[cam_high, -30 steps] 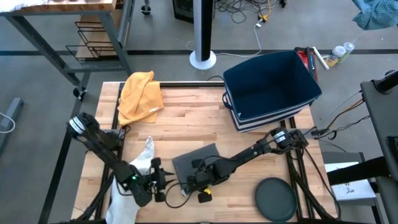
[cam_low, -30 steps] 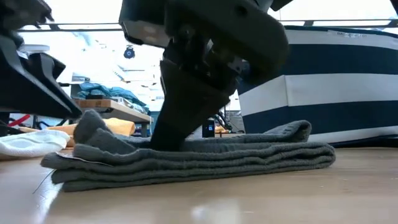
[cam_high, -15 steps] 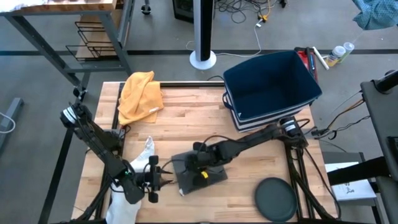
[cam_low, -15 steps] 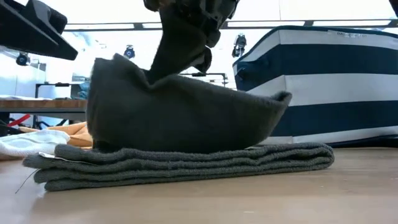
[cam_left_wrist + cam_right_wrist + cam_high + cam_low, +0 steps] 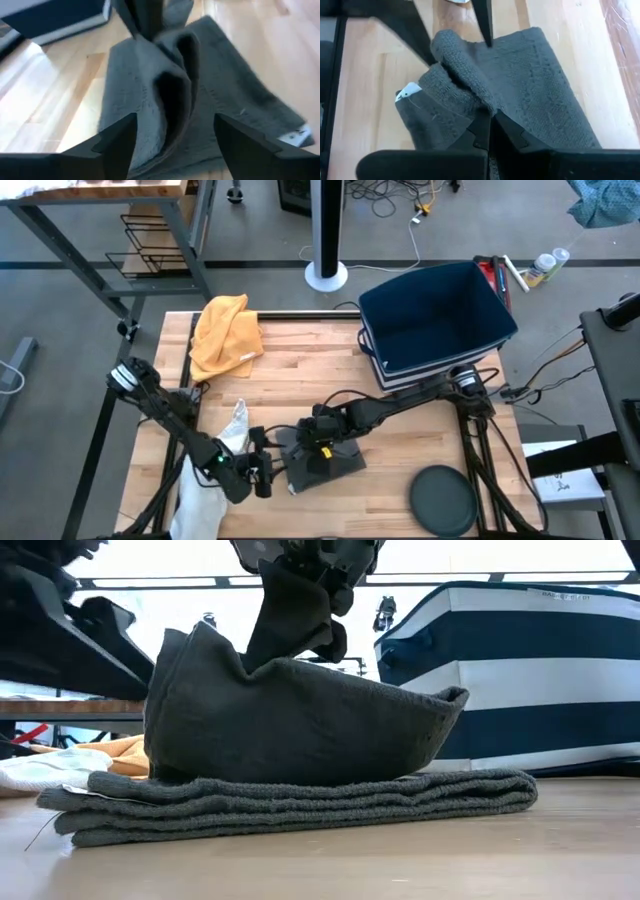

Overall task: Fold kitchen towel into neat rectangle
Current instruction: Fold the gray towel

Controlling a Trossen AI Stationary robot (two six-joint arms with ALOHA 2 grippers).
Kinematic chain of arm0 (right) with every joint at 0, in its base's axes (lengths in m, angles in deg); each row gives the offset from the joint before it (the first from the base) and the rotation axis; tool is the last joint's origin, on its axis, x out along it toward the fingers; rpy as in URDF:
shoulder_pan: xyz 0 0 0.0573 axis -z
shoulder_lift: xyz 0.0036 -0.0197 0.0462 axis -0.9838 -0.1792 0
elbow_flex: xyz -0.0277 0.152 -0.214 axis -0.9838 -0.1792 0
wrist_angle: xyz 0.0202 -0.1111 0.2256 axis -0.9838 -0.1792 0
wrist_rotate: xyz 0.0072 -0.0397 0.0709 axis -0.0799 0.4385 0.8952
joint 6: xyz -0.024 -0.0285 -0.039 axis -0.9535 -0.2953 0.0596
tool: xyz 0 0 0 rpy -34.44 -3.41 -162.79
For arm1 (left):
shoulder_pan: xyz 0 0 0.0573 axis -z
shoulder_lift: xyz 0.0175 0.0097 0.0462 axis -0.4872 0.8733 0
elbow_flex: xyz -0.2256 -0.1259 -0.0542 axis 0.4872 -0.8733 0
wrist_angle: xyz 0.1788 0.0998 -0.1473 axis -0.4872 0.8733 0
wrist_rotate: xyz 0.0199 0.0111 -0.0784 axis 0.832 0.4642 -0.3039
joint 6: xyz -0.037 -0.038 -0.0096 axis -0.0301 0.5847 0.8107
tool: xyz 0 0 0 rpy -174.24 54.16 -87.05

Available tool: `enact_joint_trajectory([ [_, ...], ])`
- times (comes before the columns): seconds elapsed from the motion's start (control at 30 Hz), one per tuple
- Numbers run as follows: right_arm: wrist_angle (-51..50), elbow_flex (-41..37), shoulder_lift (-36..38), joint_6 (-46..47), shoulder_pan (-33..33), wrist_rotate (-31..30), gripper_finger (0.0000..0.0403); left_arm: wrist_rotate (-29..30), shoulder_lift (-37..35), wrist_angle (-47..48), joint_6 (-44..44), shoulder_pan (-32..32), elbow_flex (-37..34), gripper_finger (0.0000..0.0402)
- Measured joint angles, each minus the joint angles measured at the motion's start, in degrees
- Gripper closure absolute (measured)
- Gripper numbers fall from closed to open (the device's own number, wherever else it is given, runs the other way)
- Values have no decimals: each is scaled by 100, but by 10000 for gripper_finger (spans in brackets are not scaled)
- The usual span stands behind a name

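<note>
Grey kitchen towel [image 5: 322, 463] on the wooden bench [image 5: 300, 370], near the front edge, folded into a flat stack of layers. Top layer lifted off the stack, pinched at a peak and hanging as a curved flap, with the lower folds flat beneath in the low view. Small white tag [image 5: 408, 91] at one corner of the stack.

Right end effector [image 5: 318, 446] above the towel, fingers pressed together on the raised fold, cloth bunched between the tips in the right wrist view. Arm stretched in from the right side of the bench.

Left end effector [image 5: 262, 476] just beside the towel's left edge, fingers [image 5: 118, 141] spread wide, pinching nothing, pointed at the lifted flap and apart from it.

White cloth [image 5: 222, 450] lying under and beside the left arm, running off the front-left of the bench. Yellow cloth [image 5: 224, 332] crumpled at the back-left corner. Blue striped bin [image 5: 432, 320] at the back right, well apart from the towel. Dark round disc [image 5: 446, 498] at the front right.
</note>
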Motion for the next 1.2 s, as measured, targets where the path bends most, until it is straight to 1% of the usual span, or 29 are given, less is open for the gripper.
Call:
enact_joint_trajectory([
  [0.03, 1, 0, 0, 13, 20, 0, 400, -144, 57, -19, -34, -31, 0, 132],
  [0.1, 16, 0, 0, -7, 37, 0, 400, -198, 132, -103, 24, -56, -2, 123],
  [0.23, 84, 0, 0, -35, 73, 1, 400, 313, 227, -221, 83, -110, 0, 119],
  [0.3, 159, 0, 0, -37, 84, 0, 400, 512, 236, -326, 53, -174, 0, 124],
  [0.43, 454, 13, 13, -98, 92, -10, 400, 531, 234, -659, -45, -399, 0, 139],
  [0.57, 473, 92, 20, -185, 103, -160, 400, 533, 234, -677, -33, -560, 0, 167],
  [0.63, 462, 92, 22, -290, 107, -262, 400, 533, 234, -689, -12, -618, 0, 194],
  [0.7, 439, 105, 22, -402, 107, -266, 399, 535, 232, -710, -3, -652, 0, 236],
  [0.77, 441, 124, 22, -427, 105, -269, 390, 542, 217, -695, -4, -670, 0, 292],
  [0.83, 277, 186, 23, -467, 103, -311, 372, 548, 202, -697, -55, -676, 0, 359],
  [0.87, 116, 237, 40, -547, 102, -367, 359, 546, 194, -685, -89, -678, 0, 379],
  [0.9, -111, 307, 59, -599, 91, -506, 346, 546, 185, -671, -89, -696, 0, 388],
  [0.93, -333, 376, 114, -684, 69, -752, 332, 548, 172, -634, -88, -712, 0, 386],
  [1.0, -809, 462, 314, -906, -47, -1464, 303, 577, 138, -525, -45, -749, 0, 385],
  [1.07, -1150, 449, 612, -1123, -231, -2160, 277, 644, 87, -383, 34, -789, 0, 394],
  [1.1, -1314, 418, 760, -1182, -352, -2394, 264, 701, 44, -265, 64, -802, 0, 396],
  [1.2, -2008, 219, 1118, -1127, -714, -2811, 234, 921, -169, 147, 146, -848, 0, 395],
])
